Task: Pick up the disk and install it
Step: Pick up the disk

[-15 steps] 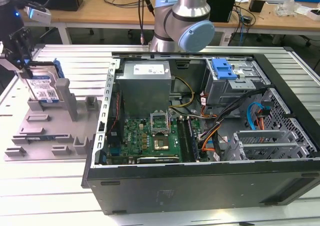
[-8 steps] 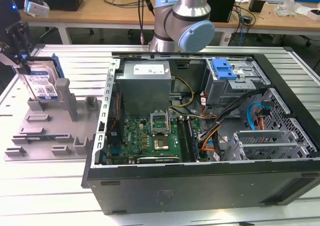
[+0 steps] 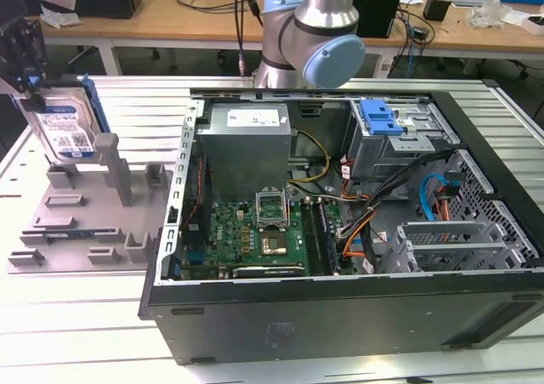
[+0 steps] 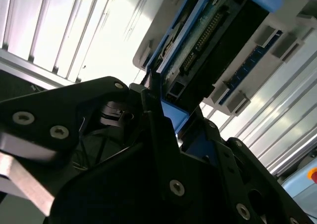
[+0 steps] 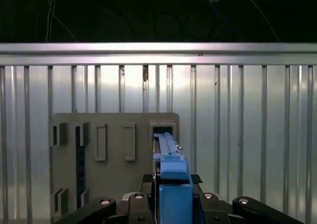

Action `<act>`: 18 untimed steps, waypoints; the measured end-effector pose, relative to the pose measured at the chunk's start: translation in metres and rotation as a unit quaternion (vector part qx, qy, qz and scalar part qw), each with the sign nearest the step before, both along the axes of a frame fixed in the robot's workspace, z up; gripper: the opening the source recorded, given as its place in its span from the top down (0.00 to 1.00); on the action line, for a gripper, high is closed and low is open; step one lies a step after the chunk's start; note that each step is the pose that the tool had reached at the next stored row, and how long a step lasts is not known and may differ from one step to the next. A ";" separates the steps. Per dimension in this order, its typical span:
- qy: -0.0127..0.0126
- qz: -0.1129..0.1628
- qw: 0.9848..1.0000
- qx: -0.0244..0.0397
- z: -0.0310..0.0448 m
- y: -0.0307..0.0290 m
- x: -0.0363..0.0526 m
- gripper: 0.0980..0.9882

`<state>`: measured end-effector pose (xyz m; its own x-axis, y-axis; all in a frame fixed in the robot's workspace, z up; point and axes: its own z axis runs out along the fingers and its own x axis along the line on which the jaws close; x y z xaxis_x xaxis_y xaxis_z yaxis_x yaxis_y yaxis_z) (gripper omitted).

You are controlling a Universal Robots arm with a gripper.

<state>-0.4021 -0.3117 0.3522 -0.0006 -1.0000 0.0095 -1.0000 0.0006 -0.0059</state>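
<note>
1. One open computer case (image 3: 340, 316) lies on its side closest to me. Its motherboard (image 3: 255, 240) faces up, with a grey power supply box (image 3: 246, 146) behind it.
2. Deeper in the case, a small blue latch piece (image 3: 378, 116) sits on top of the drive cage, toward the exterior view's right.
3. Everything sits on a slatted aluminium table (image 3: 76, 333). A grey fixture plate (image 3: 68, 231) with slots and posts lies flat just beside the case, on the exterior view's left.
4. Over the far end of that plate the disk (image 3: 66, 125) stands upright on edge with its label facing me. Its lower edge is right at a slot, next to a tall grey post. Can't tell whether it's seated in the slot or just clear of it.
5. The gripper (image 3: 30, 82) comes down onto the disk's top edge. In both wrist views its black fingers (image 4: 153, 135) are clamped on the blue carrier frame of the disk (image 4: 208, 40), one on each side.
6. In the first wrist view the blue edge of the disk (image 5: 173, 184) runs from the gripper (image 5: 173, 196) down to the slot in the fixture plate (image 5: 114, 179).
7. Behind the case the arm (image 3: 314, 27) rises up, with cluttered wooden benches (image 3: 170, 14) further back.
</note>
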 end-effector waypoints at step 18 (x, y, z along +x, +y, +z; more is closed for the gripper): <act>-0.003 0.000 1.000 0.000 0.0690 -0.0006 0.0010 0.70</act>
